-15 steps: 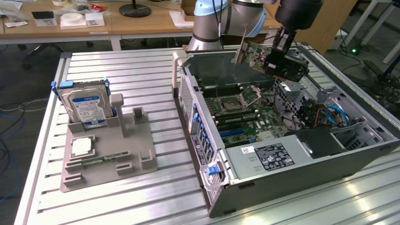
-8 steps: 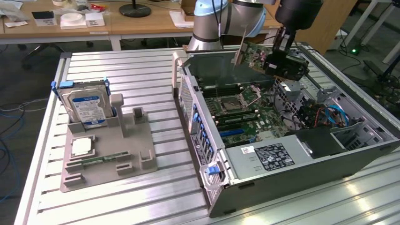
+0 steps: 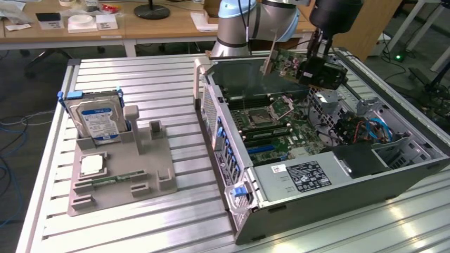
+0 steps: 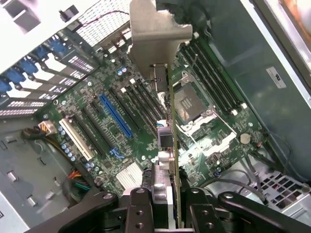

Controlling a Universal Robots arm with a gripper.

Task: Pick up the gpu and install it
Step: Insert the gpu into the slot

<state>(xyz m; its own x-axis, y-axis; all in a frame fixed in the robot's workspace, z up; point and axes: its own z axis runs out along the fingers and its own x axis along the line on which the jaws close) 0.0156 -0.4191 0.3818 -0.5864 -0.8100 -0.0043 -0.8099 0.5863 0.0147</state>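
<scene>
At the exterior view's left, a hard drive (image 3: 98, 118) stands upright in a grey holder (image 3: 151, 168) on your bench (image 3: 140, 74). Right of it lies the open case (image 3: 316, 203), with the motherboard (image 3: 281, 132) exposed. Further right, the gpu (image 3: 285, 62) hangs above the case's far end, clear of the board, with the jaws pinching it. In your wrist view it is edge-on (image 4: 171, 126), its bracket (image 4: 158, 39) at the far end.

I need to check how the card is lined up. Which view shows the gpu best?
The exterior view: the gpu shows its broad green face, clamped in the gripper above the open computer case. The wrist view shows it edge-on, with its grey bracket, over the motherboard.
</scene>
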